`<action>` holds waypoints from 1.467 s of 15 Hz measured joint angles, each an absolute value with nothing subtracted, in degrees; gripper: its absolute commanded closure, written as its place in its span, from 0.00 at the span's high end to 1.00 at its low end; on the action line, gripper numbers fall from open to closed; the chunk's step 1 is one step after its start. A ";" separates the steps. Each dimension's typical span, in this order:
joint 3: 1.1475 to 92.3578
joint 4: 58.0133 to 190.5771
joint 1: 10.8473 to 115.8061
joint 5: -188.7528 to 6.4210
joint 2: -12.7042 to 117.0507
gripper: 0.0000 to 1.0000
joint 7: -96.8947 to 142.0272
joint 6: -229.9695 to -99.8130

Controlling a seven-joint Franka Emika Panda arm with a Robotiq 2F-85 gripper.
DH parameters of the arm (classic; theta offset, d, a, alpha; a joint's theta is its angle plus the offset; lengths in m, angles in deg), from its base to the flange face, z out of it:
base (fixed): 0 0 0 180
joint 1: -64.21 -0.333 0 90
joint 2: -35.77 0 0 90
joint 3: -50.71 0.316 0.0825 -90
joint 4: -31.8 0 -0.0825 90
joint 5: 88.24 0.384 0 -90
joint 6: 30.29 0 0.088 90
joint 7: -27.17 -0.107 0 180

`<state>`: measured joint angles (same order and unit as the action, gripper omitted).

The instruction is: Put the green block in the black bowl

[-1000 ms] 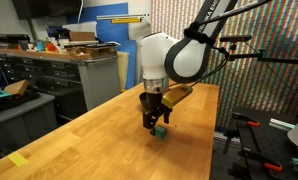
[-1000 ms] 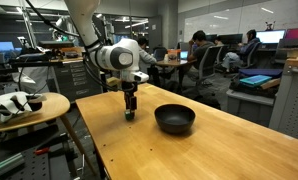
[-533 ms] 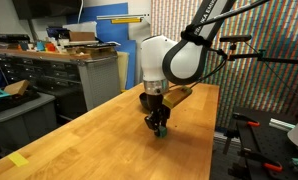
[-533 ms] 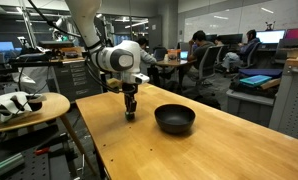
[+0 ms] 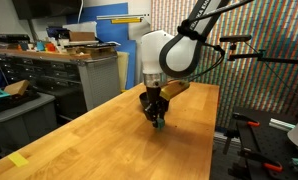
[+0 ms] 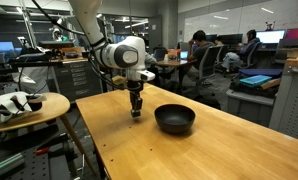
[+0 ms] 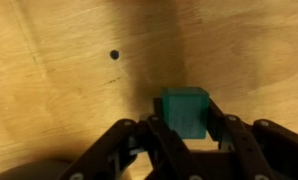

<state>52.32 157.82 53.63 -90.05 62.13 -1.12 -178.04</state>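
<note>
Pinched green block [image 7: 185,110] in gripper [image 7: 186,130], lower centre of wrist view.
Risked slipping from narrow hold, or falling short of black bowl [image 6: 175,124], mid-frame, if released early.

White arm [image 5: 169,55] reaches down over the wooden surface [image 5: 99,140]. The pincer [image 5: 156,121] points straight down with the green block [image 5: 160,125] pinched at its tips. The block is just above the surface or on it, can't tell which. A yellow tape strip [image 5: 19,160] lies near the front corner, well apart. Behind are a workbench with drawers [image 5: 49,78], a blue panel [image 5: 117,30] and a patterned wall [image 5: 259,90].
</note>
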 measured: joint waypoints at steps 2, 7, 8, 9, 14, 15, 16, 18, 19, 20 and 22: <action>51.38 156.94 53.79 -90.05 60.49 0.17 -0.49 -175.52; 49.84 154.59 55.67 -90.05 54.65 0.17 1.38 -168.56; 49.63 154.31 56.26 -90.05 53.51 0.17 1.52 -167.71; 49.31 154.09 56.80 -90.07 52.52 0.17 1.55 -167.13; 47.14 153.68 59.34 -90.35 50.94 0.17 1.56 -166.73; 46.87 153.68 59.90 -90.34 51.15 0.17 1.56 -166.80; 46.77 153.68 60.52 -90.30 51.50 0.17 1.58 -166.94; 46.72 153.64 61.62 -90.04 52.67 0.17 1.75 -167.84; 46.72 153.53 62.07 -89.85 53.48 0.17 1.90 -168.51; 46.72 153.29 62.46 -89.37 54.46 0.17 2.17 -169.30; 46.72 152.22 63.07 -88.39 56.66 0.17 2.73 -170.63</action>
<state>46.72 152.22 63.07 -88.39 56.66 2.73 -170.63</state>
